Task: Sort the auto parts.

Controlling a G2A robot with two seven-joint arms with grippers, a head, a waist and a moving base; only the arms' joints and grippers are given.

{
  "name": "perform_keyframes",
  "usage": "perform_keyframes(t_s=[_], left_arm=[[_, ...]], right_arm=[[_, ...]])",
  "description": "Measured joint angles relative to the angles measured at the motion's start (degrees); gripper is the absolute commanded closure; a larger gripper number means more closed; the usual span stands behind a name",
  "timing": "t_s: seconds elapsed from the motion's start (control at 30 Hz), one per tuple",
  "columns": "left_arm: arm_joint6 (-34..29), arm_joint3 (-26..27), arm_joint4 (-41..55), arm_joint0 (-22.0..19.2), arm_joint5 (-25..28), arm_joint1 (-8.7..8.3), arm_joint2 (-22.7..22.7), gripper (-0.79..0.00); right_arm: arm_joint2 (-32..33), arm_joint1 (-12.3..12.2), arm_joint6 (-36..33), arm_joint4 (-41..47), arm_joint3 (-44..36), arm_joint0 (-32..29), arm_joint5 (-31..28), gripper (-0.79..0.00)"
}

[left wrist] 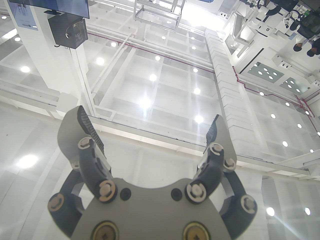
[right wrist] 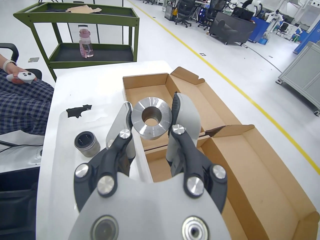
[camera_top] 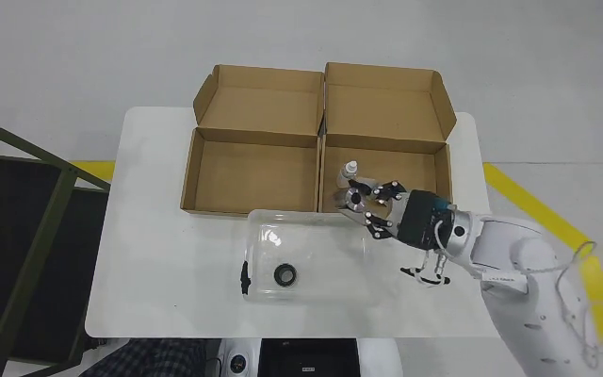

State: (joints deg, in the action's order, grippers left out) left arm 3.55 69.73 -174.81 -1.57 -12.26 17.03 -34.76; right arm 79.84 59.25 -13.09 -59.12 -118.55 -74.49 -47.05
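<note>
Steel ring point(right wrist: 151, 118) pinched across its smooth rim in right gripper point(right wrist: 152, 104), over near corner of right cardboard box point(camera_top: 443, 170), apparently just beside the wall shared with left cardboard box point(camera_top: 188, 179). Risks slipping from so slight a bite, or striking that wall and dropping on the wrong side. Arm well above the table's right side, wrist roughly level. Left gripper point(left wrist: 148, 116) spread wide, empty, pointing at the ceiling. Second part point(camera_top: 286, 275) in clear tray point(camera_top: 259, 221).
</note>
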Motion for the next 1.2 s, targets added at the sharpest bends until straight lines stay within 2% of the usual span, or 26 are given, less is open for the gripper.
perform_keyframes(t_s=[0.37,0.8,1.0,1.2], left_arm=[[0.0,0.0,0.0,0.0,0.0,0.0,0.0,-0.785],[0.0,0.0,0.0,0.0,0.0,0.0,0.0,-0.785],[0.0,0.0,0.0,0.0,0.0,0.0,0.0,-0.785],[0.0,0.0,0.0,0.0,0.0,0.0,0.0,-0.785]], right_arm=[[2.6,-0.4,1.9,1.1,-1.1,-1.5,0.7,0.0],[1.5,-0.4,2.4,0.8,-0.6,-1.2,1.3,0.0],[-0.5,-0.3,1.6,-0.6,0.1,0.0,1.9,0.0],[-5.7,0.2,-0.1,-4.9,0.2,2.2,3.9,0.0]])
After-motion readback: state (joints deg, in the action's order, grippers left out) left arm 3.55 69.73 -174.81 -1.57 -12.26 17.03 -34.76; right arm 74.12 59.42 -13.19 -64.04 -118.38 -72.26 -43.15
